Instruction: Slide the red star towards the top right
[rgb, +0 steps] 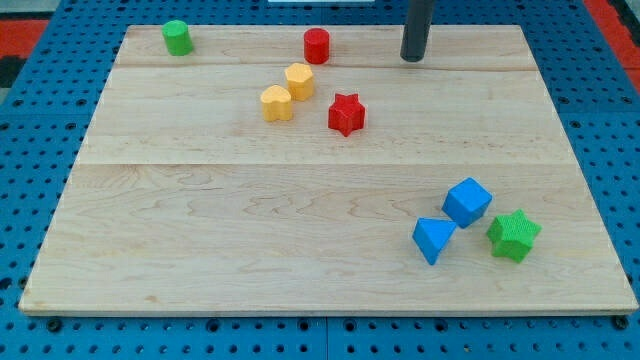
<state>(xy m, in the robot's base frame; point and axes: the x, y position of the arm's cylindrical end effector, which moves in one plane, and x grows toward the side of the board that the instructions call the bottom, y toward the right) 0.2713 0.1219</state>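
The red star (346, 114) lies on the wooden board (200, 220), a little above the board's middle. My tip (413, 58) stands near the board's top edge, up and to the right of the red star, apart from it. No block touches the tip.
A red cylinder (317, 45) stands at the top, left of the tip. Two yellow blocks (299, 80) (277, 103) lie left of the star. A green cylinder (178, 37) is at the top left. A blue cube (467, 202), a blue triangular block (432, 239) and a green star (514, 235) sit at the bottom right.
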